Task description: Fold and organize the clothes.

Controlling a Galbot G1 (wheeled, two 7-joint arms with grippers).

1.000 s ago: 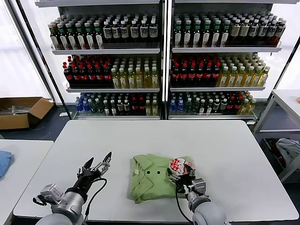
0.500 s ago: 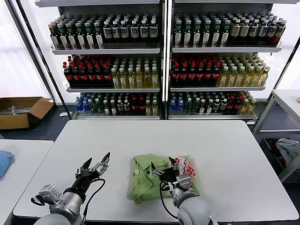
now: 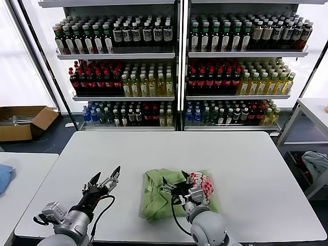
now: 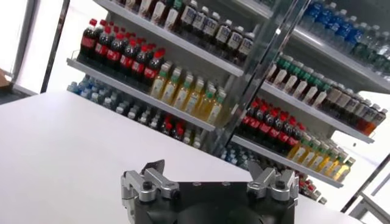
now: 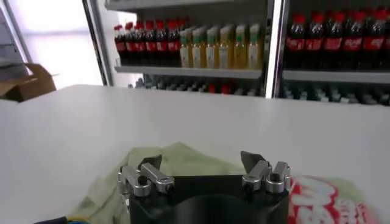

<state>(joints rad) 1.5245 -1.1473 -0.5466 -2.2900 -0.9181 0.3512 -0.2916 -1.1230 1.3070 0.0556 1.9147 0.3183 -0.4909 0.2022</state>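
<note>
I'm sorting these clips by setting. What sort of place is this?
Probably a shop mock-up or robot test lab, not a home. Glass-fronted shelving holds rows of bottled drinks, a plain white table carries the green polo shirt, and a cardboard box sits on the floor.

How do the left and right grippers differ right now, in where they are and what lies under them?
The left gripper hovers over bare white table, off to the left of the light green polo shirt; the right gripper sits directly above that shirt, beside its red-and-white checkered print. The left points diagonally away; the right points across the shirt. Both are open and hold nothing.
</note>
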